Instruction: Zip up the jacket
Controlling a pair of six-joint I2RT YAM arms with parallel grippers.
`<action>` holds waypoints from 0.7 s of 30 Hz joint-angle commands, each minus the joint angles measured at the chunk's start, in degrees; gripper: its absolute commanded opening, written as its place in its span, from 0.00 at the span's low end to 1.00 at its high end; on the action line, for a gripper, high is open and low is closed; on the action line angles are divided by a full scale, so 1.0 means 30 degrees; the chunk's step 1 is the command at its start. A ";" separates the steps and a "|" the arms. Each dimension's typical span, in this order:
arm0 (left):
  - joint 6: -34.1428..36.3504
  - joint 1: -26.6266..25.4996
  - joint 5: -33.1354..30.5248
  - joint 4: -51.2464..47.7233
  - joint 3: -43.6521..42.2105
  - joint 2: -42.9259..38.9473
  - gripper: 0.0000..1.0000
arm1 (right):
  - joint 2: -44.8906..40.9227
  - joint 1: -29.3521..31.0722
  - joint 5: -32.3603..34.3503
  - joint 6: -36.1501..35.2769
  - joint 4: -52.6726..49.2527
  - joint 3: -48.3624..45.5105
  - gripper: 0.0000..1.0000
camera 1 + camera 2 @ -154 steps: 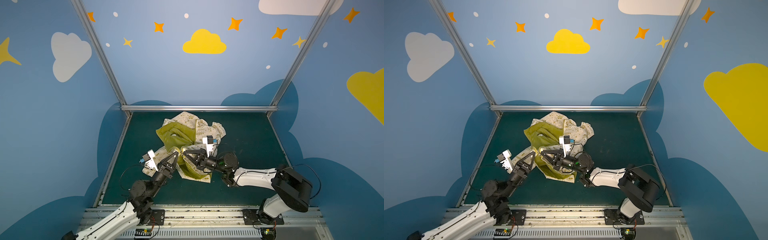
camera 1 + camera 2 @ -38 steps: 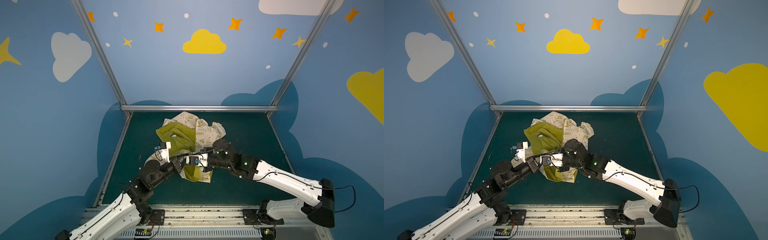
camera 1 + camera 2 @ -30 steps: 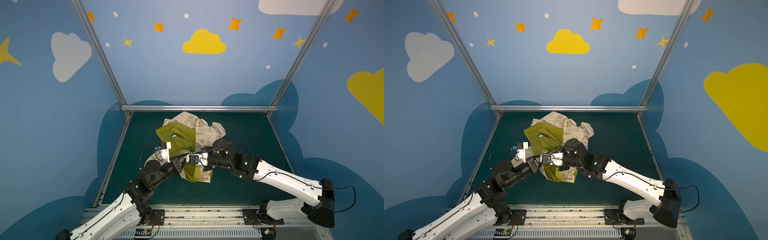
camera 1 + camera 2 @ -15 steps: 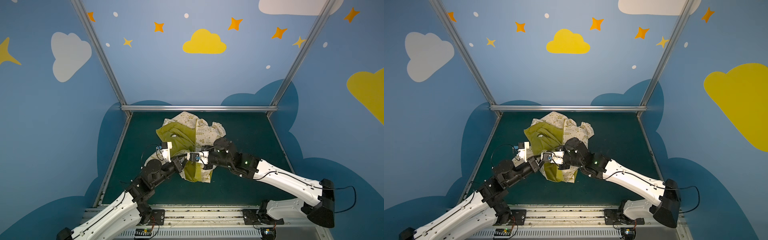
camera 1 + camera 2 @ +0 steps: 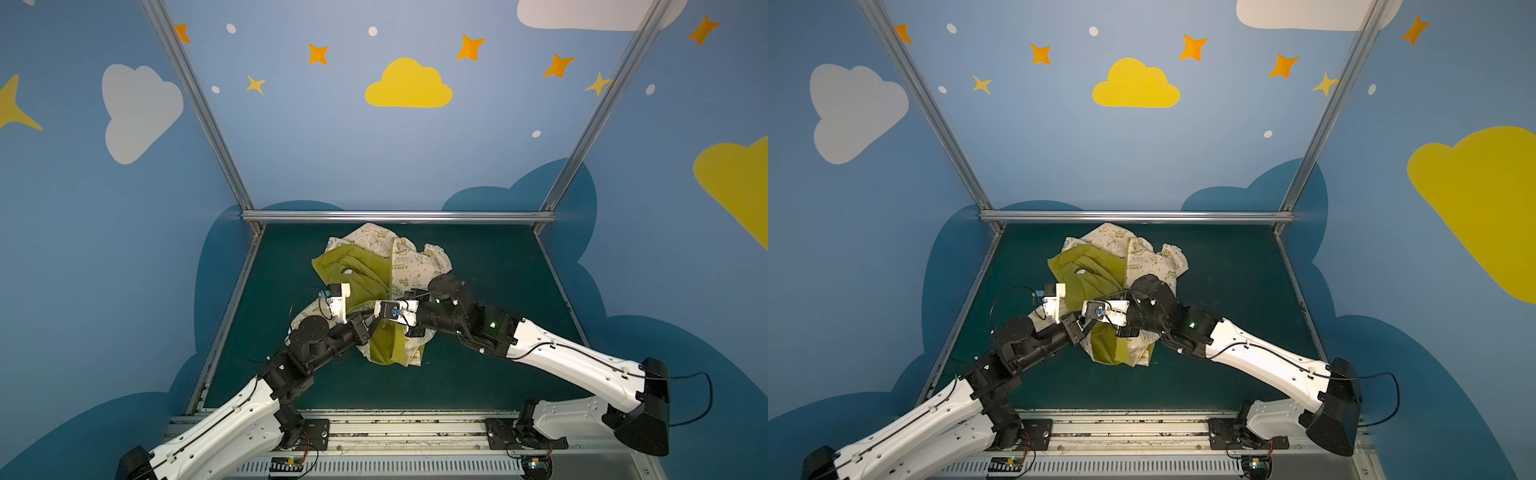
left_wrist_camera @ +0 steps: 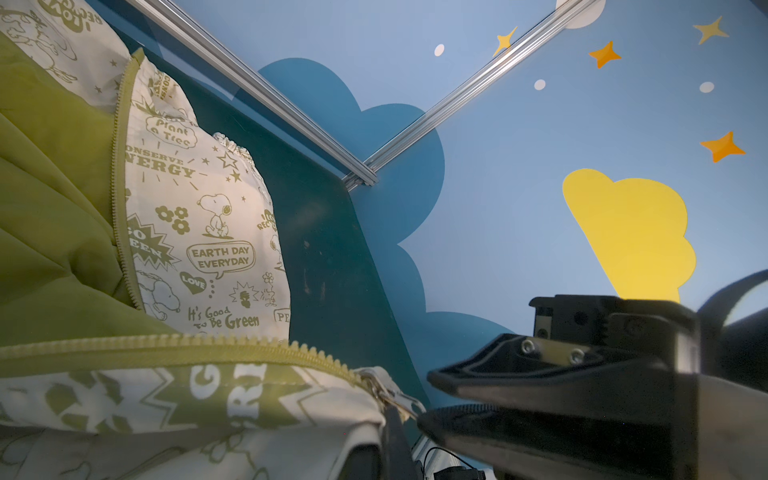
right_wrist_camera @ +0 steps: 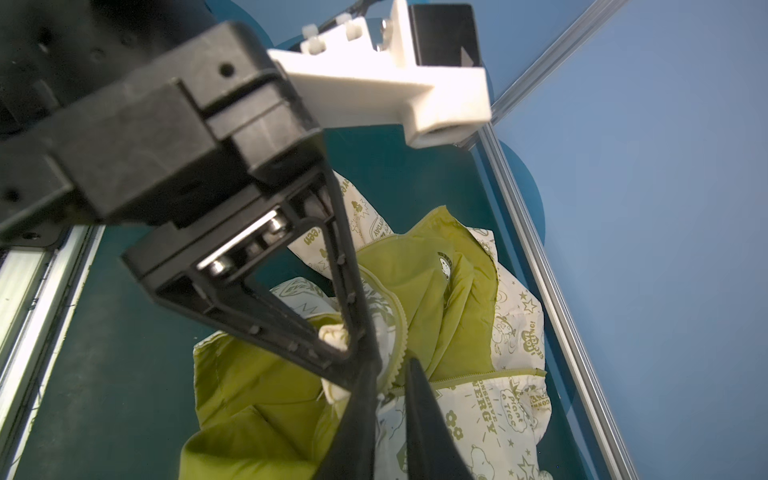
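The cream jacket (image 5: 376, 266) (image 5: 1100, 266) with olive print lies crumpled mid-table, its olive lining up. My left gripper (image 5: 365, 326) (image 5: 1081, 326) is shut on the jacket's near front edge, pinching cloth beside the zipper (image 7: 357, 361). Its finger (image 6: 395, 444) shows just under the metal zipper slider (image 6: 386, 390). My right gripper (image 5: 384, 322) (image 5: 1100, 322) comes in from the right. Its jaws stand slightly apart (image 7: 392, 370), with nothing between them yet. Its fingertips (image 6: 436, 419) touch the slider's pull tab (image 6: 409, 405).
The dark green mat (image 5: 478, 374) is fenced by an aluminium rail at the back (image 5: 395, 216) and by side rails (image 5: 555, 270). Blue painted walls stand behind them. The arms' base rail (image 5: 395, 428) runs along the near edge.
Five seconds ago both grippers hung higher, with the right arm folded. Now it stretches in from the right. In the last second the right wrist crept slightly rightward. The left kept its hold.
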 commanded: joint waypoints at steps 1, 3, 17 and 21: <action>0.0006 0.0090 0.0176 0.0696 0.0339 -0.0078 0.03 | -0.0506 -0.0051 0.0340 0.0244 0.0356 -0.0318 0.18; 0.0029 0.0076 0.0207 0.0721 0.0317 -0.0080 0.03 | -0.0584 -0.0043 0.0427 0.0382 0.0385 -0.0454 0.19; 0.0032 0.0076 0.0178 0.0924 0.0230 -0.0079 0.03 | -0.2263 -0.0217 -0.1701 0.2318 0.2167 -0.1909 0.39; 0.0030 0.0091 0.0265 0.0916 0.0249 -0.0124 0.03 | -0.1887 -0.0191 -0.0459 0.1443 0.0362 -0.1448 0.37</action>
